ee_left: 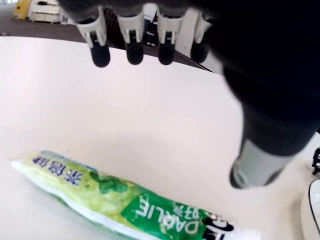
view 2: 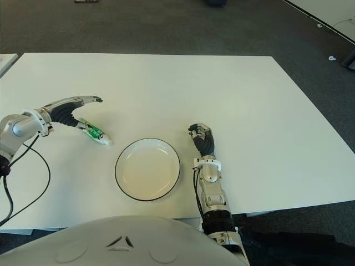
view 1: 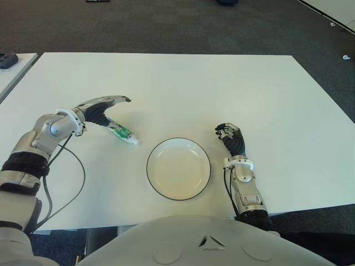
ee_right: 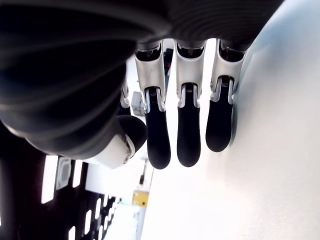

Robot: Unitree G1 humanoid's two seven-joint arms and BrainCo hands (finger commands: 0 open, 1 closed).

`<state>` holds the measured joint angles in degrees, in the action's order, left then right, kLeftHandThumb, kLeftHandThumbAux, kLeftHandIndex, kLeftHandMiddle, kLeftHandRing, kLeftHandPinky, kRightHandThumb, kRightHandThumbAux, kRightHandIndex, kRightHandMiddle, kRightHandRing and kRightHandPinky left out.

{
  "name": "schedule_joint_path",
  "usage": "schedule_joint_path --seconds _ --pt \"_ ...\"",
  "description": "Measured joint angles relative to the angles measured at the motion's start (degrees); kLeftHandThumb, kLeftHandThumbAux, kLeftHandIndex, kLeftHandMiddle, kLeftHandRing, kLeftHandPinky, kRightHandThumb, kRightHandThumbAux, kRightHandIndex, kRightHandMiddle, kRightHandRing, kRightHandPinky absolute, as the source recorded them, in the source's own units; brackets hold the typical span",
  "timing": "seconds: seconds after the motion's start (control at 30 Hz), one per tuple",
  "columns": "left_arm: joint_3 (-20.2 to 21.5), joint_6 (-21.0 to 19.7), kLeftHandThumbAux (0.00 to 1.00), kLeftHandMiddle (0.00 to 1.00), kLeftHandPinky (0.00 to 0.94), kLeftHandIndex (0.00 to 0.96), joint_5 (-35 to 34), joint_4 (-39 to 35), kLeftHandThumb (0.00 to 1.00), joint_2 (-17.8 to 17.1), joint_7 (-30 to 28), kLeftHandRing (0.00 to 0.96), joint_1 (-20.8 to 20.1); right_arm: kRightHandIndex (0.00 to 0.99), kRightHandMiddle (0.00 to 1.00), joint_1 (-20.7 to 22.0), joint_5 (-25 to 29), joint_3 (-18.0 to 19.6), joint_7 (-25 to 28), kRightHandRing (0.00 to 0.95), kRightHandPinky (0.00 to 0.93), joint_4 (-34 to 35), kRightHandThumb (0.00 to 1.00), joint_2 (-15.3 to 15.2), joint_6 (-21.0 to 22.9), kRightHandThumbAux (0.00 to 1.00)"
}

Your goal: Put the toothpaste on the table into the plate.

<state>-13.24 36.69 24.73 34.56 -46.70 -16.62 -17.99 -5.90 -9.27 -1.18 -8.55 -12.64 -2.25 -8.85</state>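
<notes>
White table (view 1: 183,83), dark carpet (view 1: 166,25), left hand (view 1: 102,111) spread above toothpaste (view 1: 123,133)

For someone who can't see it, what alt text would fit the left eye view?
A robot's left hand hovers open over a toothpaste tube lying on a white table, left of an empty plate. Its right hand shows right of the plate.
</notes>
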Motion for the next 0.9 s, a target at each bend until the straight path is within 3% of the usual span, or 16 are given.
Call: schedule_joint_path --seconds 0.17,0.43,0.7,0.9 --pt "-0.04 0.92 0.434 0.0 0.0 0.0 2.46 -0.83 0.396 -1.21 1.07 0.0 1.44 0.423 0.471 -0.03 0.06 0.02 0.0 0.454 0.467 0.0 0.715 0.02 -0.01 0.733" --pt "-1.05 0.54 0.316 0.0 0.0 0.0 7.56 -1.77 0.434 -1.88 4.34 0.0 2.89 0.423 0.475 -0.12 0.11 0.0 0.0 0.458 0.468 0.01 0.716 0.1 -0.02 0.732" --pt "-8.61 1.89 0.24 0.0 0.0 0.0 20.48 8.6 0.424 -1.48 15.62 0.0 0.21 0.423 0.474 -0.49 0.12 0.05 0.02 0.463 0.477 0.35 0.714 -0.07 -0.16 0.732" --pt "-13.7 4.94 0.214 0.0 0.0 0.0 27.55 11.88 0.429 -2.66 21.59 0.0 -3.44 0.423 0.47 -0.63 0.02 0.02 0.0 0.462 0.476 0.53 0.713 -0.04 -0.15 0.732"
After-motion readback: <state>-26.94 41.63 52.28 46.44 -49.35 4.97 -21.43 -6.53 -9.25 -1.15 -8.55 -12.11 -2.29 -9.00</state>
